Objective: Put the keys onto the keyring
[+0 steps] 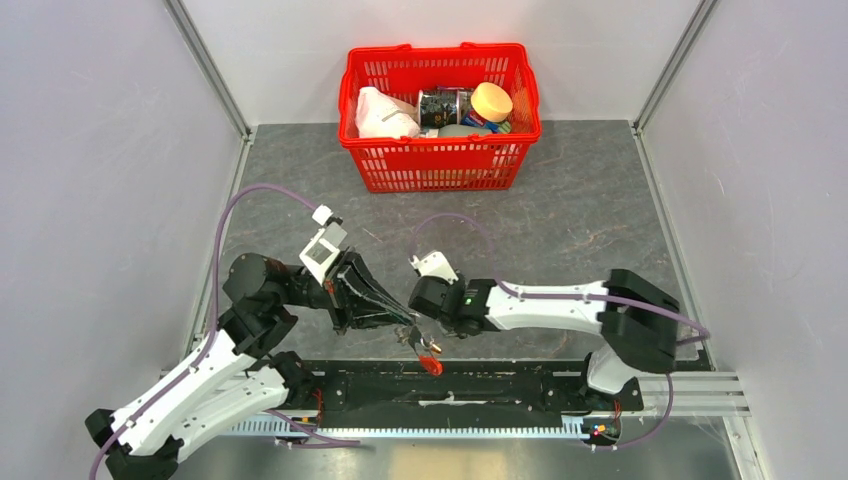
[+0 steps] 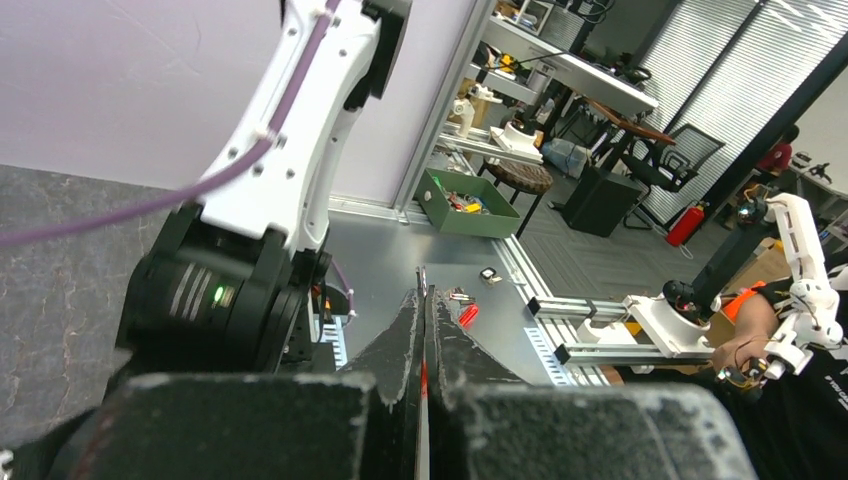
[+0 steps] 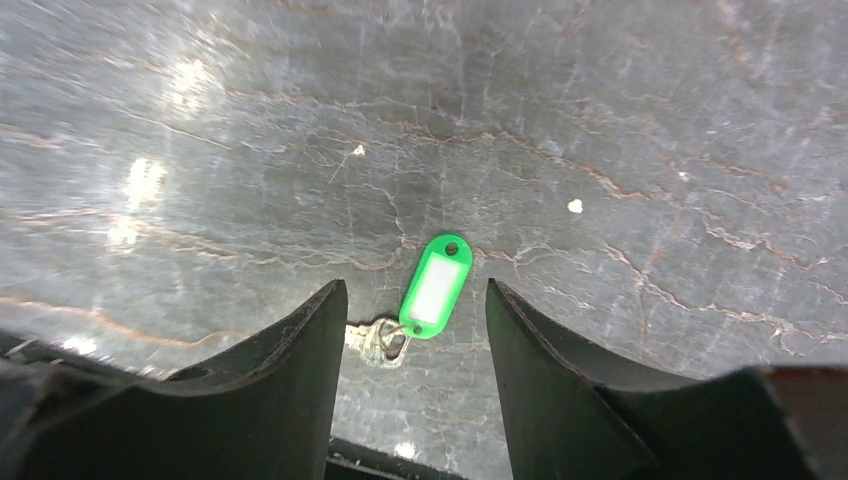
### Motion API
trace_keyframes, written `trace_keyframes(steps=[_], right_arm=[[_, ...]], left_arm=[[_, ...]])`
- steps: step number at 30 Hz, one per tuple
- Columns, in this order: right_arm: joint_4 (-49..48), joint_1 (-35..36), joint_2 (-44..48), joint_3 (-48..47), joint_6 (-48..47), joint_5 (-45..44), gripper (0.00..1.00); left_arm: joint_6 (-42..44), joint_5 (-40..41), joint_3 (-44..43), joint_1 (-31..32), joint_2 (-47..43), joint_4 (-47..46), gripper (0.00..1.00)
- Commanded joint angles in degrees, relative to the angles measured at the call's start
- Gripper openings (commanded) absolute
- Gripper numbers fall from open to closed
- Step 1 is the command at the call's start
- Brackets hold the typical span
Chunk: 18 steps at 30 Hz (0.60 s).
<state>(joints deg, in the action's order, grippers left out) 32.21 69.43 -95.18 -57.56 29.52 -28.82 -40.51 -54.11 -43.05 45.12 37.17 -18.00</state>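
Left gripper (image 2: 422, 300) crowds right gripper (image 3: 412, 290); basket (image 1: 440, 165) behind.

No lettering can be read in any view. The white insert in the bright green oval plastic key tag (image 3: 436, 287), lying on the grey marbled counter (image 3: 600, 120), shows nothing legible. The labels on the dark printed tins (image 1: 443, 106) in the red mesh plastic basket (image 1: 440, 165) are too small to read.

- The basket (image 1: 440, 165) stands at the far side of the table (image 1: 600, 220).
- The keyring (image 1: 432, 362) hangs well in front of the basket, at the left gripper (image 1: 408, 328).
- A key (image 3: 385, 340) lies on the table in front of the basket, beneath the right gripper (image 3: 413, 284).
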Motion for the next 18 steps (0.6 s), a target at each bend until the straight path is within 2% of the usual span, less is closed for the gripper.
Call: trace_keyframes(steps=[1,6,18], right_arm=[[0.5,0.0,9.4,1.1,2.9,-1.2,0.62],[2.1,0.0,14.2,3.4,7.2,1.2,0.62],[1.9,0.0,11.8,6.1,23.8,8.4,0.57]], left_arm=[[2.3,0.2,-1.4,0.3,0.4,-0.8,0.02],[2.4,0.4,-1.4,0.3,1.0,-0.9,0.02],[3.5,-0.3,-3.3,0.3,0.8,2.2,0.02]])
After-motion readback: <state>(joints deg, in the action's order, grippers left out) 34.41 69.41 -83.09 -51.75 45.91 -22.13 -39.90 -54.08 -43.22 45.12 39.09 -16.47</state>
